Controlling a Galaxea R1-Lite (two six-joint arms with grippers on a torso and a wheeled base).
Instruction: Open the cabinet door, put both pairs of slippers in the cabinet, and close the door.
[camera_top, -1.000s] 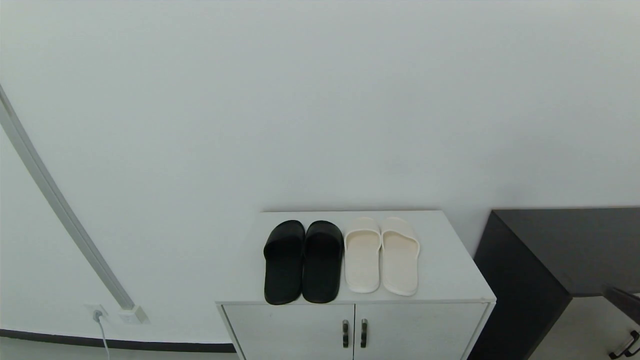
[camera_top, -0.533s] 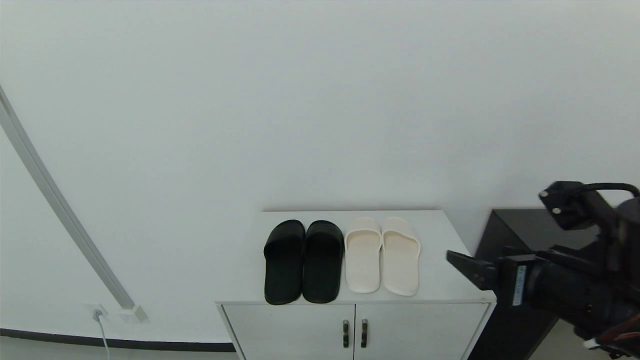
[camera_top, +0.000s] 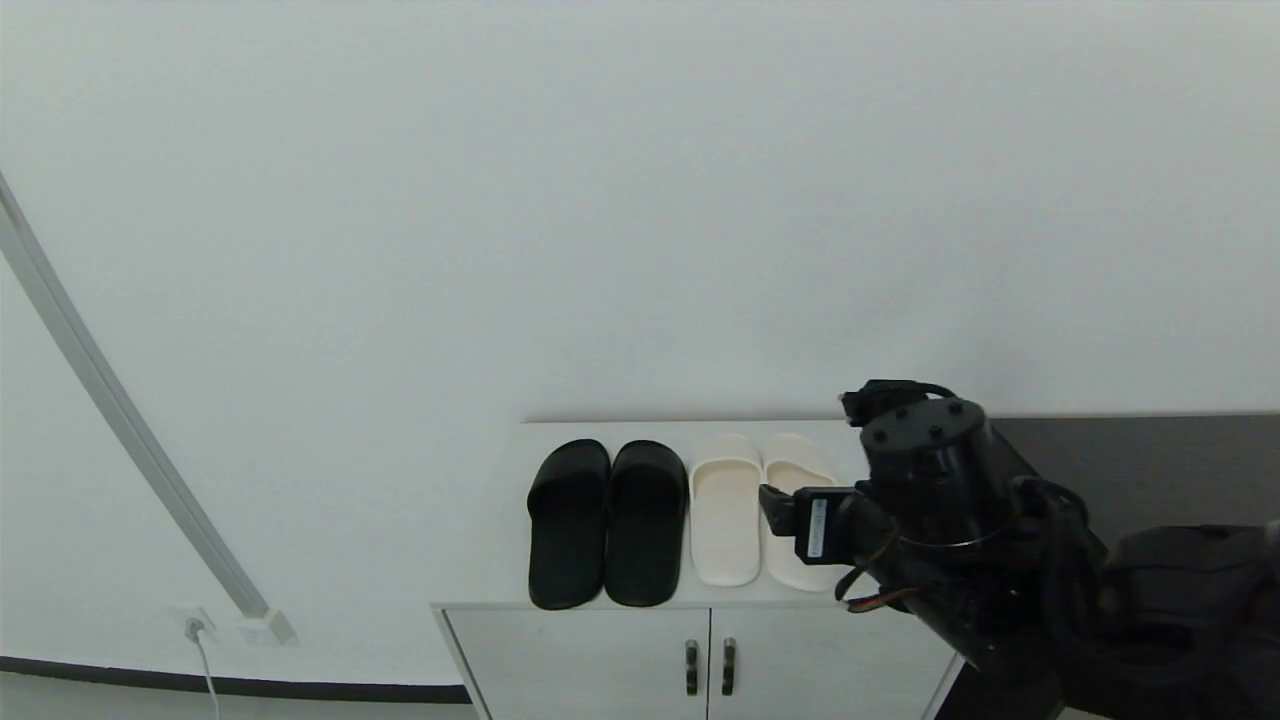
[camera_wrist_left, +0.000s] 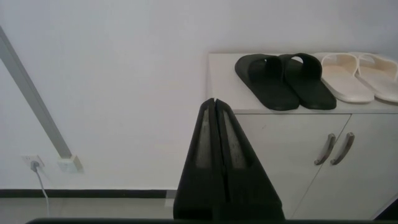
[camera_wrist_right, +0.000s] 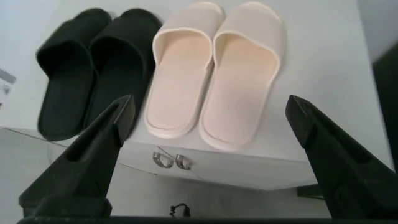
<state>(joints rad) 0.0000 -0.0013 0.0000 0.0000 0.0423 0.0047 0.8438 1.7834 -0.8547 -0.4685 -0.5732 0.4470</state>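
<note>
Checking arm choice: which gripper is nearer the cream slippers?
Right. The right gripper, open, hovers close above the cream slippers; the left gripper, shut, is farther back, short of the black slippers.

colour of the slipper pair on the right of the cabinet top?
Cream slippers: plain cream, best in the right wrist view, beside the black slippers.

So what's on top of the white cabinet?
Two pairs of slippers sit side by side on the cabinet: black slippers and cream slippers. The right pincer, open, hangs over the cream pair, covering part of one in the head view.
</note>
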